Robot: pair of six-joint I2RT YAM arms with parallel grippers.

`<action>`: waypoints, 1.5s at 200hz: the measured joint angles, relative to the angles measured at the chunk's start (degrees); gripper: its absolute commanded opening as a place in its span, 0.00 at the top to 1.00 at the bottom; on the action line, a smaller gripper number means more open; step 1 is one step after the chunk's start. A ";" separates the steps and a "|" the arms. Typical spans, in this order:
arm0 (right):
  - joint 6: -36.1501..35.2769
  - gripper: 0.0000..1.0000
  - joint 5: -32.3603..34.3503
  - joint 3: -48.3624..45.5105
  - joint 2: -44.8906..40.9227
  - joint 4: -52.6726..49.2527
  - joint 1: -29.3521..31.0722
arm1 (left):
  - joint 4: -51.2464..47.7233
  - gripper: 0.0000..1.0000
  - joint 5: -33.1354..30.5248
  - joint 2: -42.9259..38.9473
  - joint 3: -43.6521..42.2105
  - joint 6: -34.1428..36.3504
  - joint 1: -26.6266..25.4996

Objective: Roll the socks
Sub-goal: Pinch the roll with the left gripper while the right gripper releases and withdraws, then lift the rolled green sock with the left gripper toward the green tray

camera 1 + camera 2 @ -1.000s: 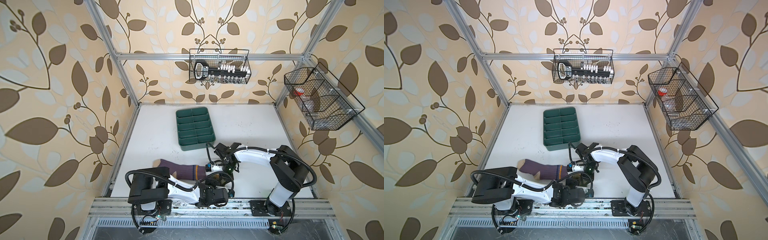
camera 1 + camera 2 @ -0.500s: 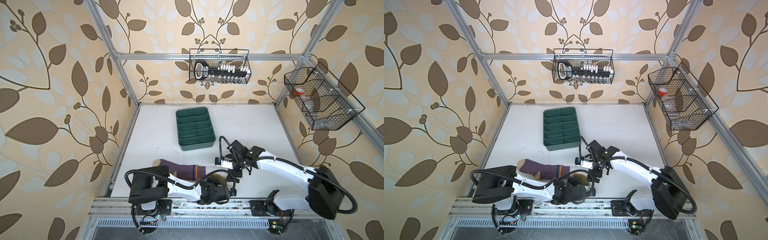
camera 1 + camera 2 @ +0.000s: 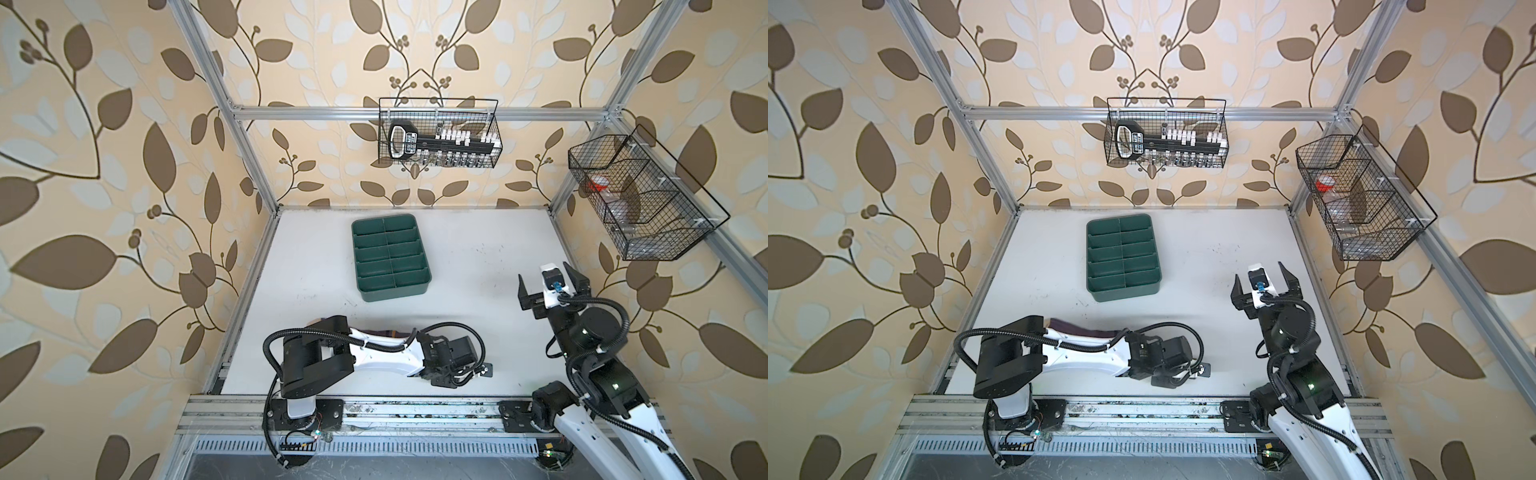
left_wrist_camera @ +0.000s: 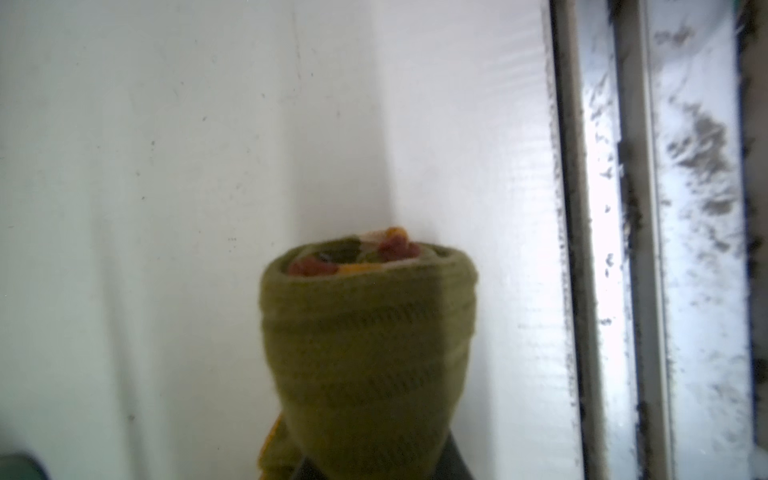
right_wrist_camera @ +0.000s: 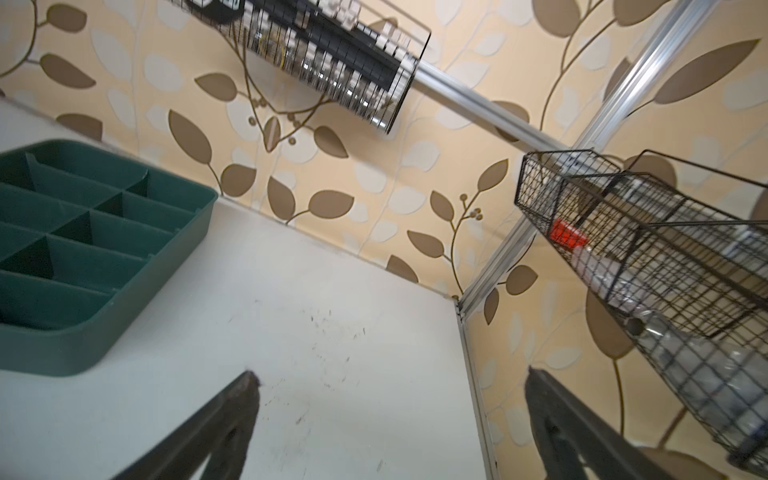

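Green sock [image 4: 368,353] rolled up, squeezed in left gripper [image 3: 478,371], purple sock [image 3: 380,332] on counter [image 3: 478,257], right gripper [image 3: 549,279] wide open

It was a robotics lab cell: an aluminium frame [image 3: 316,113] held leaf-patterned wallpaper [image 3: 124,187] around a white table [image 3: 478,249], with wire baskets [image 3: 656,237] hung above the table's far and side edges.
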 measured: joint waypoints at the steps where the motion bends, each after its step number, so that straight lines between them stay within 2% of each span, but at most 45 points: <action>1: -0.20 0.00 -0.35 -0.02 -0.31 0.04 -0.04 | -0.04 1.00 0.39 0.07 0.13 -0.07 0.17; 25: -5.62 0.00 -8.37 -0.85 -5.33 -1.51 -0.13 | -2.29 1.00 11.04 2.64 3.72 -1.79 4.63; 62: -16.17 0.00 -24.39 -0.76 -10.34 -12.81 -0.13 | -3.52 1.00 23.58 6.38 7.39 -5.22 9.35; 90: -20.02 0.00 -28.44 1.70 -7.80 -24.59 0.63 | -1.53 1.00 28.89 6.69 6.40 -7.21 11.41; 133: -18.25 0.00 -30.93 7.63 -4.96 -32.59 4.85 | 2.56 1.00 33.44 6.08 4.31 -9.81 12.92; 168: -13.00 0.00 -27.76 9.16 -4.94 -32.17 5.05 | 3.02 1.00 33.27 4.02 3.02 -10.14 13.77; 197: -5.51 0.00 -22.58 9.14 -9.70 -26.84 5.05 | -9.05 1.00 30.56 -0.61 4.20 -7.10 16.81; 221: -0.07 0.00 -17.07 8.92 -13.84 -20.63 5.05 | -19.54 1.00 28.09 -4.94 11.26 -2.99 22.43; 245: 4.94 0.00 -12.07 8.85 -13.86 -16.92 5.05 | -23.21 1.00 24.70 -9.90 18.95 0.28 28.13; 275: 10.03 0.00 -10.91 8.79 -12.28 -16.70 5.05 | -23.69 1.00 19.21 -16.22 22.34 3.10 34.75; 300: 13.57 0.00 -11.67 7.41 -12.59 -16.57 5.05 | -23.80 1.00 15.08 -16.81 23.82 5.05 39.04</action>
